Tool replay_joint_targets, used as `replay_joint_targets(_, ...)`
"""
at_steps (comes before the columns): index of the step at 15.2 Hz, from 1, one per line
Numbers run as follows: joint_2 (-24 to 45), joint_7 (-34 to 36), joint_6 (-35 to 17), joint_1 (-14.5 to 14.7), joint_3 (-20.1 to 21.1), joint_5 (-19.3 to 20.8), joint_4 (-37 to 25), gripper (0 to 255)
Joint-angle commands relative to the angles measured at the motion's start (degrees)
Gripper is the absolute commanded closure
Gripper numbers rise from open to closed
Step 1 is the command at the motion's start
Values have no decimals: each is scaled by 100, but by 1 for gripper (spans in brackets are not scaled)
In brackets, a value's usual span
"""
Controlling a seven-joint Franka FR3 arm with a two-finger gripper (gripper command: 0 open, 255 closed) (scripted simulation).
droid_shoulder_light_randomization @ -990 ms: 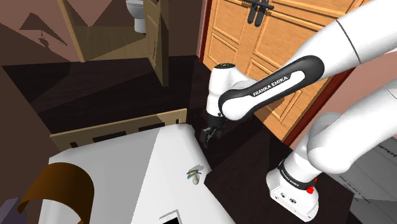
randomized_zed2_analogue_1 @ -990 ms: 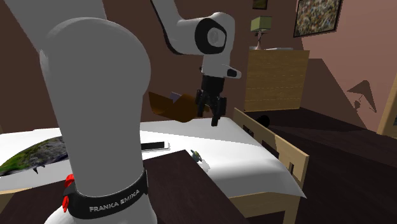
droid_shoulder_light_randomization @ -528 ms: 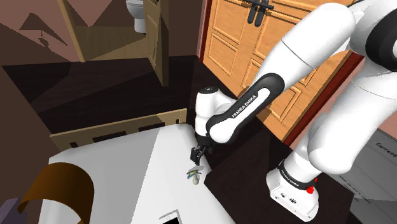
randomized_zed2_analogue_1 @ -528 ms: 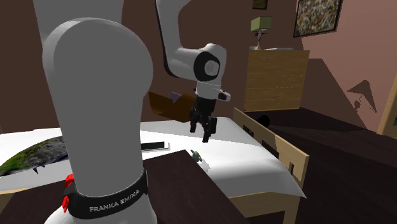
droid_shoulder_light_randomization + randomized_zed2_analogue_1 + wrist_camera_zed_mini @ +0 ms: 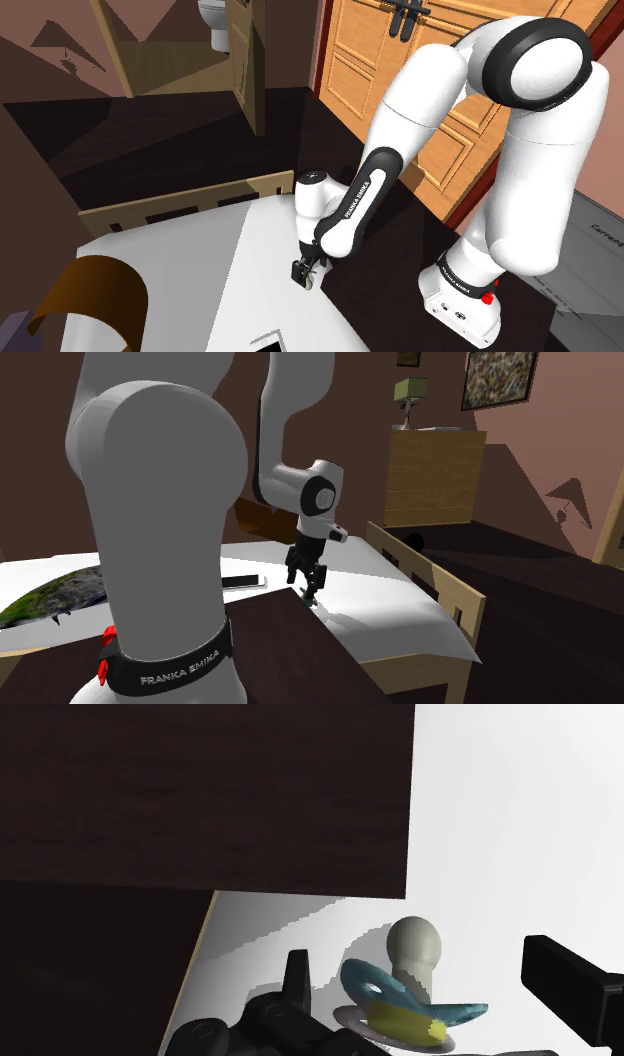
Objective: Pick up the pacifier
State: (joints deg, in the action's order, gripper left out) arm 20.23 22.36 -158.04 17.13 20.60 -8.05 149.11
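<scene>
- While your end effector hangs right down at the surface of the bed, you are at the grasping step of the pick. The approach looks finished and the grip is not yet made.
- Its fingers stand wide apart and have hold of nothing. As far as the wrist view lets you judge, neither one touches the target.
- The pacifier lies on the white sheet close to the bed's side edge, the edge that borders the dark surface, and it sits between your two fingers, roughly centred.
- Its pale rounded bulb points away from the palm. The teal ring and the yellowish shield lie nearer the palm.
- Your next move, by my reading, is simply to close. Bring the fingers in evenly so they meet the shield or ring rather than the bulb, which looks likely to squirt out.
- Close gently, since a small light piece on a smooth sheet may skid toward the bed's edge if one finger arrives first.
- Only then lift straight up, and check in the wrist view that the piece rises clear of the sheet with you.
</scene>
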Motion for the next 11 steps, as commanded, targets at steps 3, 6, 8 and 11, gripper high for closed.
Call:
replay_joint_targets(3,444,60,-313,131,-165,150,-124,0)
replay_joint_targets(6,705,80,-492,211,-267,221,-205,0)
replay_joint_targets(8,703,77,-491,208,-268,221,-204,255)
replay_joint_targets(11,697,77,-489,207,-265,218,-200,255)
